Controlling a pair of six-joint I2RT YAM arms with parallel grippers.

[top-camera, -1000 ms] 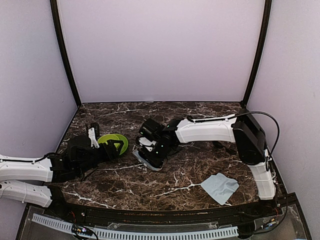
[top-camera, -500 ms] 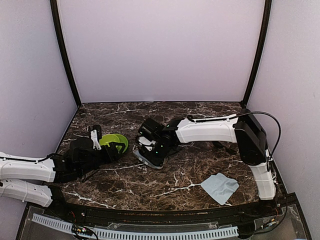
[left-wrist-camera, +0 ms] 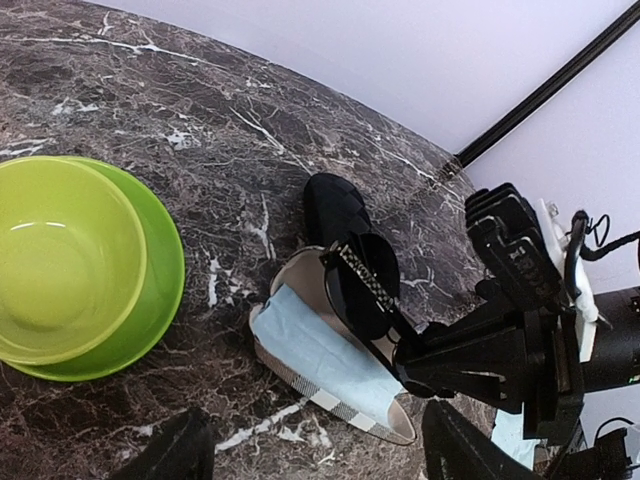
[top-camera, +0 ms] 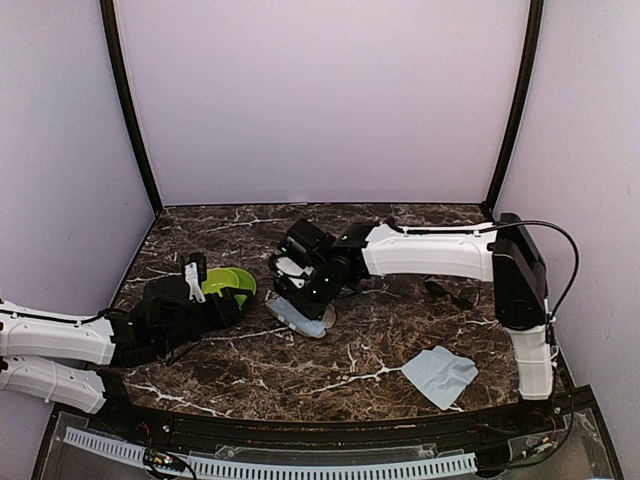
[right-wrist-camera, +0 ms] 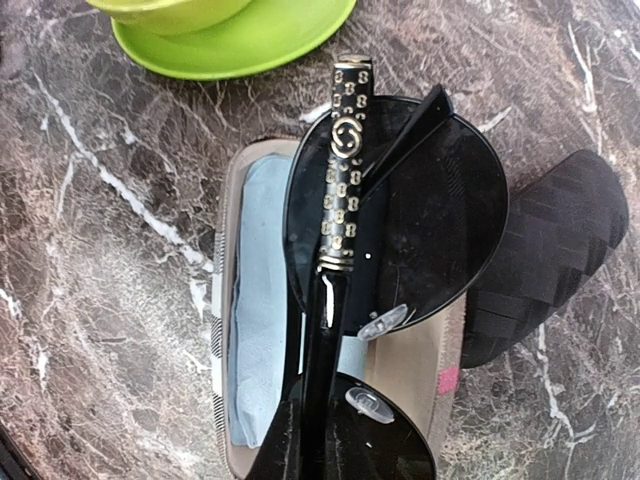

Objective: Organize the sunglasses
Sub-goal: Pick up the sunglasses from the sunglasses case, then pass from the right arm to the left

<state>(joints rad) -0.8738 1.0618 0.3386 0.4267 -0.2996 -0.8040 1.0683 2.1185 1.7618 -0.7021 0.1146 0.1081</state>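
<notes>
Your right gripper (left-wrist-camera: 412, 352) clenched folded sunglasses (right-wrist-camera: 400, 230) mid-frame, lenses tilted over open case (right-wrist-camera: 224, 330), lifting them off blue cloth (right-wrist-camera: 262, 300). Left gripper (left-wrist-camera: 315, 455) gaped empty, lower edge.

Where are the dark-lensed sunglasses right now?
In the top view, the dark-lensed sunglasses are mid-table, over the open striped case holding a light blue cloth, right of the round green bowl.
</notes>
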